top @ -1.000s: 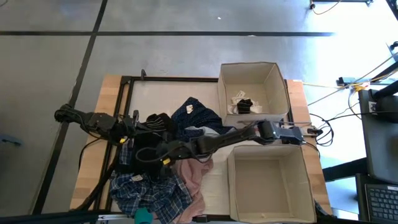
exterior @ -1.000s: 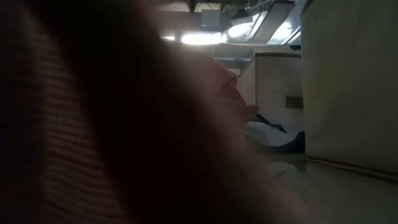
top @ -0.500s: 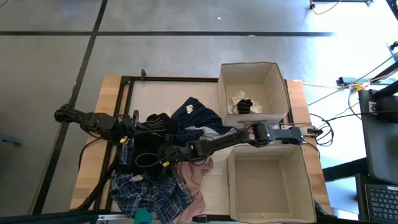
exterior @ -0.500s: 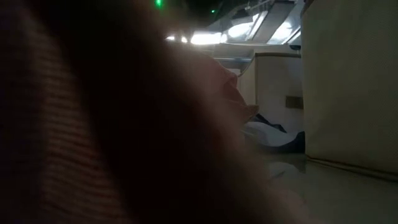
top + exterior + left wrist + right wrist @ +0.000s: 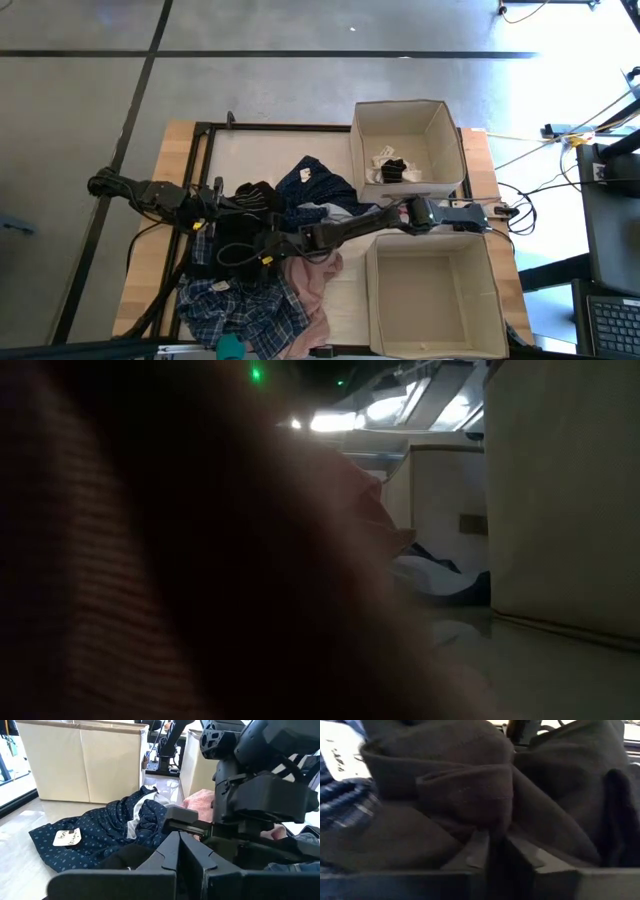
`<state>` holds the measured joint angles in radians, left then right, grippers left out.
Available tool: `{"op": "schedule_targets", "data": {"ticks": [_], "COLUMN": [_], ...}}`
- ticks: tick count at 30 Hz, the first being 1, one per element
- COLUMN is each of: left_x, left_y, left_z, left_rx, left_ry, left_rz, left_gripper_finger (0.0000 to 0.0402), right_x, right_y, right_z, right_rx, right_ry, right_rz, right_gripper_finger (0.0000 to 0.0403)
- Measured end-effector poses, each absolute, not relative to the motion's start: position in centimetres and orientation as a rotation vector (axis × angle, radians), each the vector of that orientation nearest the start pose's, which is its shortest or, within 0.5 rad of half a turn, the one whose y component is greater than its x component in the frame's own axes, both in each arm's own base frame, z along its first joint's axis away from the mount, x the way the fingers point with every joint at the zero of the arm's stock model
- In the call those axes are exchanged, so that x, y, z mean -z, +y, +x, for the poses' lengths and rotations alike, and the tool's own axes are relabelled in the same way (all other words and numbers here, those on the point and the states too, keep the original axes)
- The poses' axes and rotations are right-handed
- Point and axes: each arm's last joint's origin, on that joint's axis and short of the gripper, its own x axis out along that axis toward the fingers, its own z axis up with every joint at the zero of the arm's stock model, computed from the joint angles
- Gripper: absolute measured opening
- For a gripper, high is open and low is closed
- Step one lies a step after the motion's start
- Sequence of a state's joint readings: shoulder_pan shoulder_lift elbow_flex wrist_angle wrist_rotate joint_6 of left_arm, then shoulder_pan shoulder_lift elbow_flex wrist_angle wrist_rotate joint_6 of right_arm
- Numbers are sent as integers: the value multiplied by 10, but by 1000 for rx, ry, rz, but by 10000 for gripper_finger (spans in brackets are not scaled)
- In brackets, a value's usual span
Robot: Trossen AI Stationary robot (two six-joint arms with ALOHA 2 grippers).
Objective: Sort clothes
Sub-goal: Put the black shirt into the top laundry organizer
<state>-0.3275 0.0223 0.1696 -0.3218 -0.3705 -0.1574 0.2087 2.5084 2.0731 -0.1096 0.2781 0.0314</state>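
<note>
Two beige boxes (image 5: 408, 150) stand on the wooden table (image 5: 160, 210).

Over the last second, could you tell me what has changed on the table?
The right gripper drew back slightly toward the boxes and closed its fingers on the black garment in the pile. The left gripper stayed shut beside it; the navy garment, plaid garment and both boxes did not move.
</note>
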Motion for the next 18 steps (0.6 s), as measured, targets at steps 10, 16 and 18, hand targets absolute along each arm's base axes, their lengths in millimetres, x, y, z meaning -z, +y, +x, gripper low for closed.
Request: {"op": "schedule_targets", "data": {"ticks": [10, 16, 18], "left_x": [-188, -188, -188], "left_y": [-17, -17, -17], "left_z": [82, 82, 82], "left_rx": [-56, -56, -56], "left_ry": [160, 160, 160], "left_rz": [-97, -97, -97], "left_gripper_finger": [1, 1, 1], "right_x": [-175, -206, -217], "right_y": [124, 144, 149], "right_z": [548, 546, 544], "right_rx": [284, 444, 495], "right_ry": [496, 442, 439], "right_rz": [-338, -502, -559], "right_gripper_finger": [5, 4, 4]}}
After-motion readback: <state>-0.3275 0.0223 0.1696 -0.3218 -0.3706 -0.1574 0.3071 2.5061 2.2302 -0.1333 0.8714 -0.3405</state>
